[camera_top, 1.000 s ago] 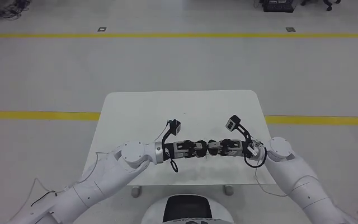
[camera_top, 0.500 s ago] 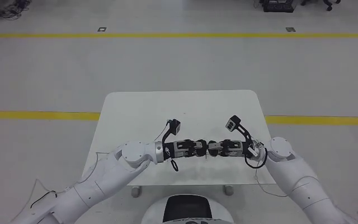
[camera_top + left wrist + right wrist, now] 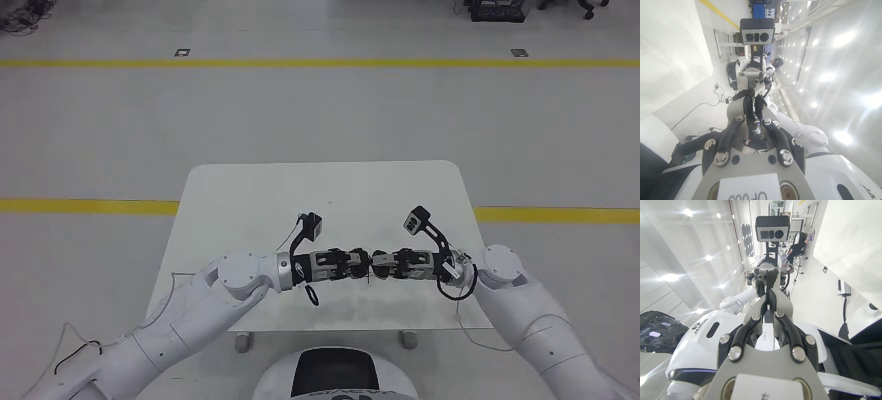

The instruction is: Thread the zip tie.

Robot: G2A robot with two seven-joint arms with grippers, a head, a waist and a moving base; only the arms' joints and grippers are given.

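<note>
Fingers point(image 3: 748, 108) of left gripper point(image 3: 753, 108) and right gripper point(image 3: 768, 300) stand narrow, tip to tip, towards the table point(image 3: 250, 190) near edge; we can discern the zip tie between them

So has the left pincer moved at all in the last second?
No. The left pincer sits where it was above the table, tip to tip with the right pincer, no closer to any edge.
</note>
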